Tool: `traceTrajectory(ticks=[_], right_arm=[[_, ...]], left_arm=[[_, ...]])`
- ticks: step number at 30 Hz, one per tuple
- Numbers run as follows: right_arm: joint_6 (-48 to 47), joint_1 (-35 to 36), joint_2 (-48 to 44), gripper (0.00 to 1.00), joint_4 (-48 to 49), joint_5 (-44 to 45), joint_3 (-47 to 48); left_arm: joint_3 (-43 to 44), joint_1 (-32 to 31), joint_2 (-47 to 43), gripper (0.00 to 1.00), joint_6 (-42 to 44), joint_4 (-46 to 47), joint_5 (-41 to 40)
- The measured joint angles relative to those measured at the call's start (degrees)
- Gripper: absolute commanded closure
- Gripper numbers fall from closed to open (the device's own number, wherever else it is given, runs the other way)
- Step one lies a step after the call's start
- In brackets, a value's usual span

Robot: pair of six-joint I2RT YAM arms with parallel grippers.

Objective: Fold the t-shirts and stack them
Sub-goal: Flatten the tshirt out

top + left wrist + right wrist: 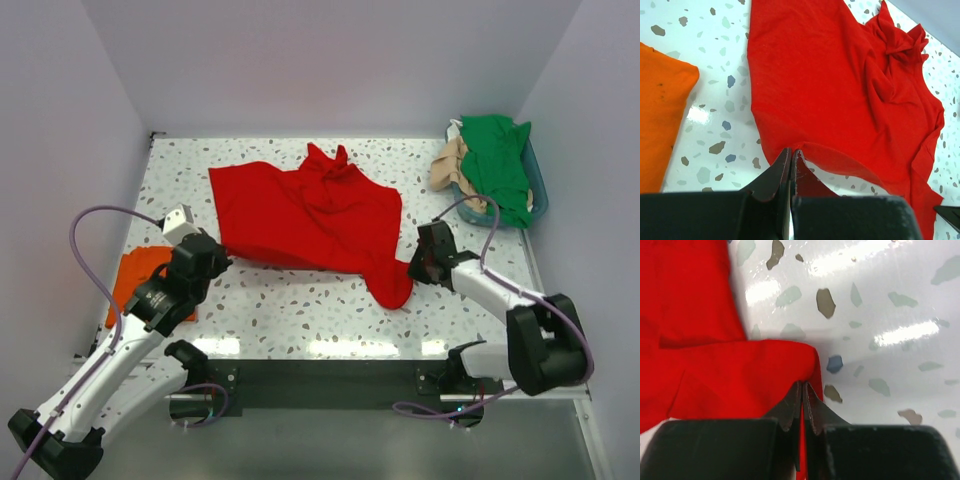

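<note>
Gripping red t-shirt (305, 215), left claw (791, 154) and right claw (802, 388) clamp tight; orange t-shirt (660, 120) nearby.

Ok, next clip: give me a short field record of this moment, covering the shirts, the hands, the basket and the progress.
red t-shirt: spread out but crumpled on the speckled table, unfolded
left hand: shut on the red t-shirt's near-left edge
right hand: shut on its near-right corner
orange t-shirt: looks folded, at the table's left edge, apart from the red one
green t-shirt: draped over the teal basket, far right
tan t-shirt: hanging over the basket's left rim
progress: nothing stacked on the orange one yet
</note>
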Motion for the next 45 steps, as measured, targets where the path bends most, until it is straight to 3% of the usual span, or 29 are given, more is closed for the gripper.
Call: traceTrajectory(ticks=[2,12,17,19,24,27,30,38,45], right_arm=[[0.33,0.00,-4.26,1.00,-1.36,-0.09,-1.29],[4.07,0.02,-42.60,1.00,-16.11,-2.69,-5.46],[5.97,0.09,-50.99,0.89,-23.30,-3.63,-5.79],[6.01,0.09,-51.21,0.78,-25.16,-3.43,-4.70],[4.81,0.09,-44.46,0.58,-25.38,-1.84,-0.55],[3.65,0.09,-38.62,0.51,-22.99,-0.09,0.70],[2.36,0.09,-31.89,0.51,-20.24,2.21,1.46],[-1.55,-0.17,-1.64,0.52,-10.80,6.12,11.02],[-3.26,-2.23,12.90,0.53,-5.84,7.63,17.75]], left_arm=[[0.31,0.00,0.02,1.00,0.04,0.00,-0.39],[0.57,0.00,0.11,1.00,1.05,0.11,-1.36],[0.57,0.00,0.22,1.00,1.07,0.44,-1.66],[0.57,0.00,0.22,1.00,1.07,0.46,-1.88],[0.57,0.00,0.22,1.00,1.09,0.46,-2.21],[0.57,0.00,0.24,0.99,1.11,0.39,-2.45],[0.57,0.04,0.24,0.99,1.31,0.37,-2.71],[0.57,0.15,0.50,0.99,1.33,0.35,-2.89],[0.57,0.26,0.50,0.99,1.33,0.35,-2.86]])
